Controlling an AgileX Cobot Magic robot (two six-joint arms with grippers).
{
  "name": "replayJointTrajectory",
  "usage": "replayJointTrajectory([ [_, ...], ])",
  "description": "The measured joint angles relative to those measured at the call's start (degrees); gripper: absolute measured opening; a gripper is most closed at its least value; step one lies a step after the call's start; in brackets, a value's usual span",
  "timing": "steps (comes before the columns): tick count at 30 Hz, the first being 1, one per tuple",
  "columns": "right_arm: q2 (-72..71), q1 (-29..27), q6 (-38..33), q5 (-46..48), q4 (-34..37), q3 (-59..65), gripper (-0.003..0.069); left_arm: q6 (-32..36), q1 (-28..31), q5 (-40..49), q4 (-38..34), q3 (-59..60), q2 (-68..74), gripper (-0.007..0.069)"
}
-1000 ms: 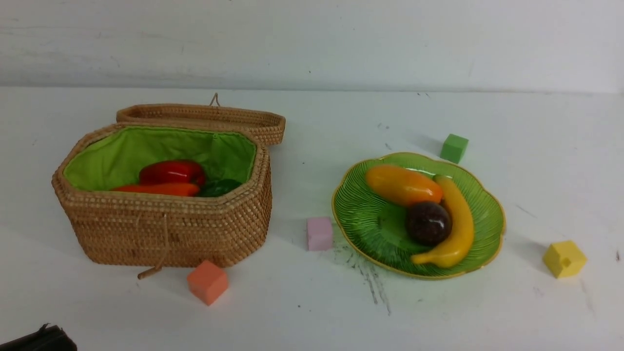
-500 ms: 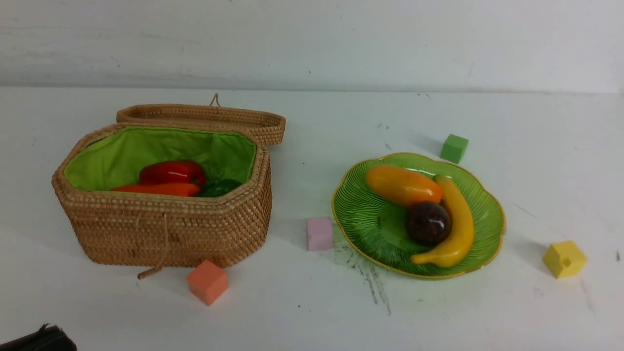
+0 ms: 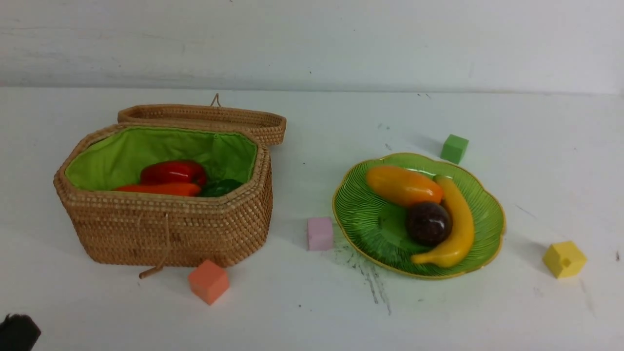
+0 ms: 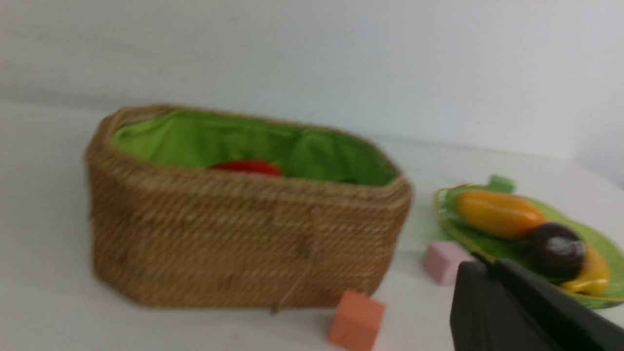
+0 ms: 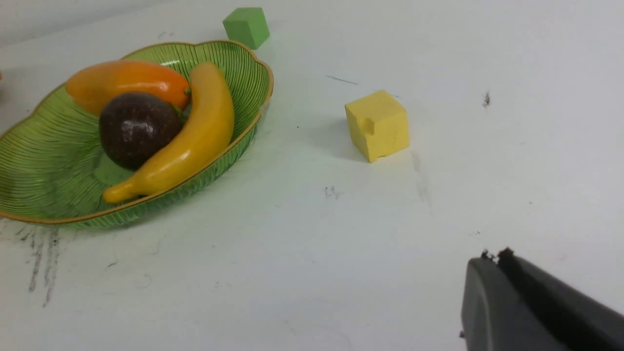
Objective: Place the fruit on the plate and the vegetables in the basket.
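The wicker basket (image 3: 170, 229) stands open at the left. The red pepper (image 3: 173, 172), the carrot (image 3: 158, 188) and a dark-looking green gourd (image 3: 219, 186) lie inside it. The green plate (image 3: 370, 234) at the right holds the mango (image 3: 402, 184), the mangosteen (image 3: 428, 223) and the banana (image 3: 458, 224). My left gripper (image 4: 480, 263) is shut and empty, well above the table's front left, apart from the basket (image 4: 243, 234). My right gripper (image 5: 492, 256) is shut and empty, to the right of the plate (image 5: 44, 161); it is out of the front view.
The basket lid (image 3: 204, 117) lies open behind the basket. Foam cubes lie about: an orange one (image 3: 208, 282) before the basket, a pink one (image 3: 320, 233) by the plate's left rim, a green one (image 3: 454, 148) behind the plate, and a yellow one (image 3: 564, 259) to its right.
My left gripper has drawn back toward the front left corner, so less of it shows in the front view. The fruit and vegetables have not moved.
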Motion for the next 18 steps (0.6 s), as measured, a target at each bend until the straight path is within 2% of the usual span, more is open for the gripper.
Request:
replayJointTrajectory([
  [1,0.0,0.0,0.0,0.0,0.0,0.0,0.0027,0.1,0.5,0.1,-0.4,0.3,0.0,-0.0013],
  [2,0.0,-0.1,0.0,0.0,0.0,0.0,0.0029,0.1,3.5,1.7,-1.7,2.2,0.0,-0.0013],
  [7,-0.1,-0.1,0.0,0.0,0.0,0.0,0.0034,0.1,6.6,13.3,-2.4,2.9,0.0,-0.0013],
  [18,-0.1,-0.1,0.0,0.0,0.1,0.0,0.0044,-0.4,6.7,14.5,-2.6,2.9,0.0,-0.0013],
])
